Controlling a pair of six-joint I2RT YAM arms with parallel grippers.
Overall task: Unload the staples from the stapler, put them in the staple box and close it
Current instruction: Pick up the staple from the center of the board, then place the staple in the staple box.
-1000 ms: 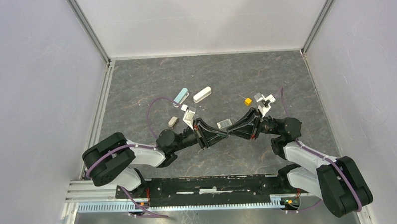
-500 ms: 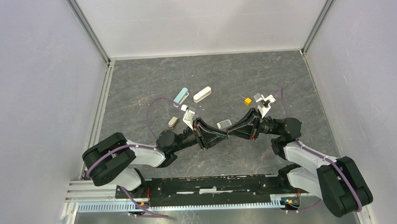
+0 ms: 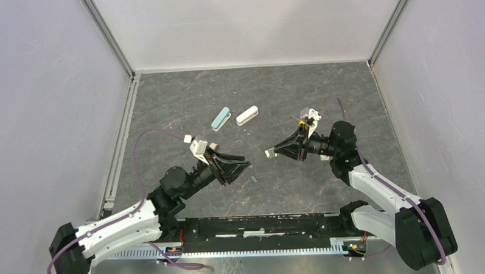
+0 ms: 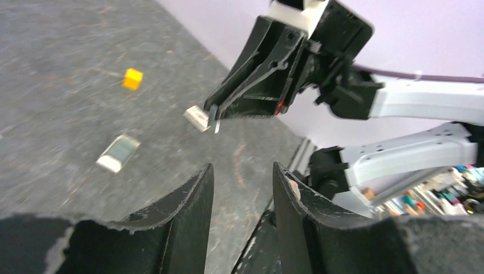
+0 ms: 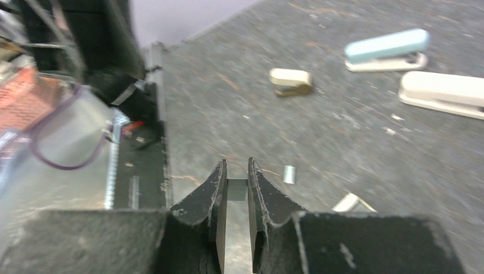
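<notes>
Right hand [image 5: 237, 163]: its two black, rough-edged fingers stand almost together, pinched on the staples [image 5: 237, 190], a small, flat, pale silvery piece that spans the narrow gap just behind the fingertips. From the left wrist it shows as a whitish little block jutting past those tips, clear of the bench [image 3: 287, 93]. A second short silvery strip [image 5: 290, 174], faintly ribbed, lies loose on the bench just beyond the right hand. The left hand [image 4: 242, 169] is partly open, with nothing between its fingers.

The bench top is dark grey and veined like stone, with pale lilac walls on three sides. Toward the back lie two closed oblong staplers side by side: a teal stapler [image 5: 388, 48] with a white base and a white stapler [image 5: 445, 91]. A small, rounded beige piece [image 5: 291, 81] sits nearer the left arm. A yellow cube [image 4: 132, 79] rests behind the right hand.

A flat clear box [image 4: 117, 153] lies on the bench near the right hand's tips. Its inside looks pale, and its contents cannot be made out.

A second ago the two hands met tip to tip beside that box. Now they are well apart: the left arm has drawn back toward the near left corner and its hand has opened, while the right hand has pulled back toward the cube. Both staplers lie where they were.
</notes>
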